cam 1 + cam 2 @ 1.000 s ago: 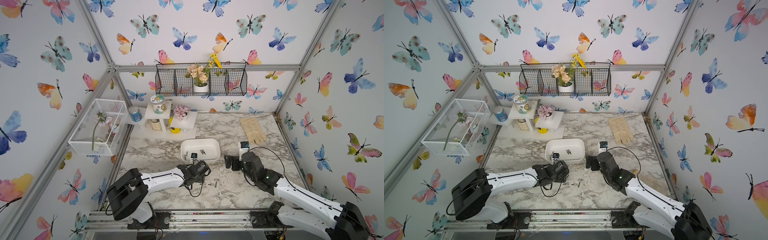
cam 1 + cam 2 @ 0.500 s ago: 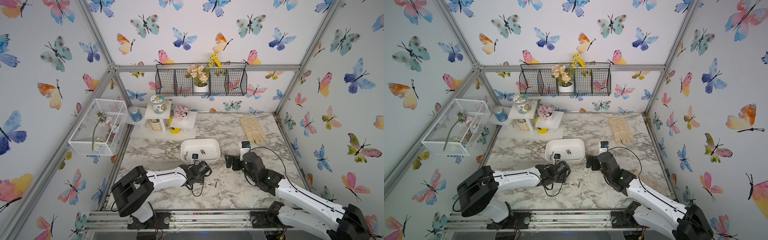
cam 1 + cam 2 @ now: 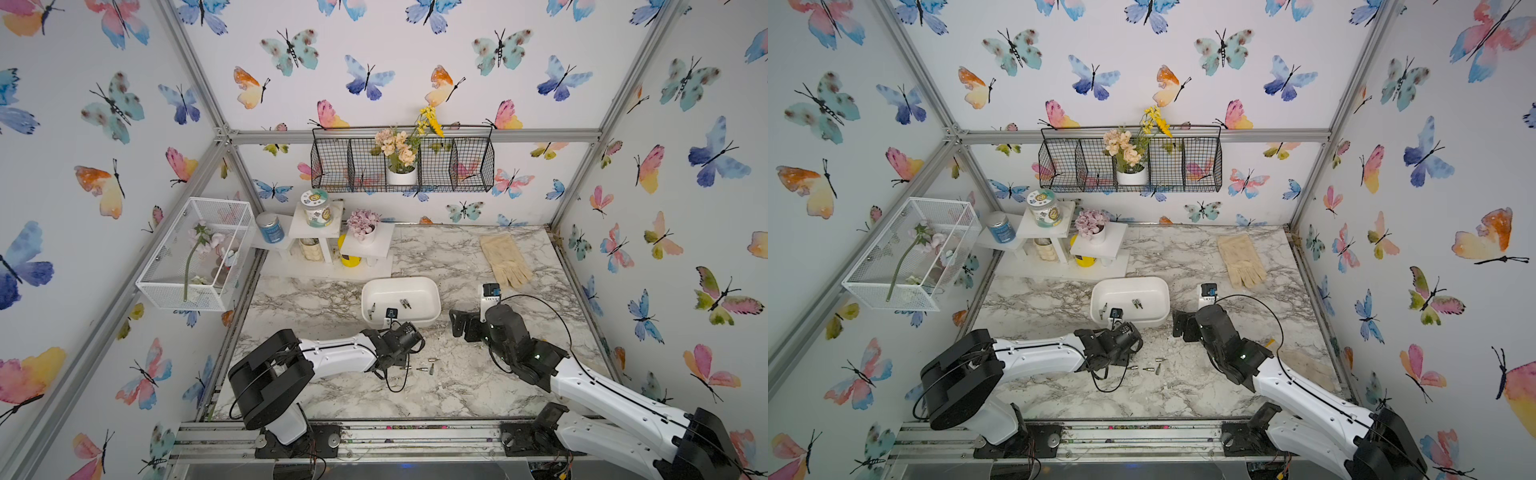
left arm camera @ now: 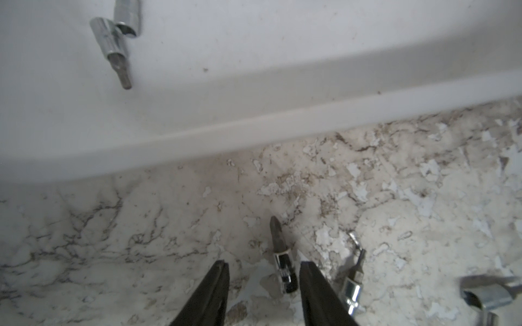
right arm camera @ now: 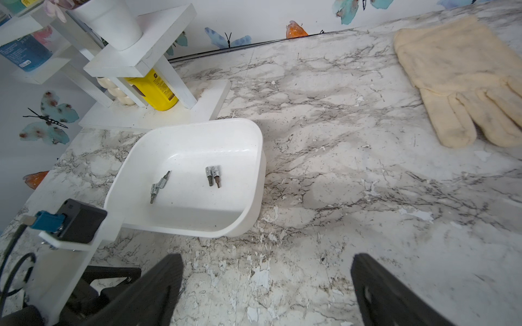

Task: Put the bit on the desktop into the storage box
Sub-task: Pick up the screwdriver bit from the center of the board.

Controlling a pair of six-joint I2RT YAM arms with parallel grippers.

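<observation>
In a top view the left gripper (image 3: pixel 401 361) reaches down to the desktop (image 3: pixel 457 386), with the storage box (image 3: pixel 437 293) just beyond its fingers. In the left wrist view we see those fingers (image 4: pixel 217 282) partly apart, with one bit (image 4: pixel 282 265) lying between them, close to one finger and not yet clamped. In the right wrist view the right gripper (image 5: pixel 267 262) stands wide, holding nothing, the storage box ahead of it.
</observation>
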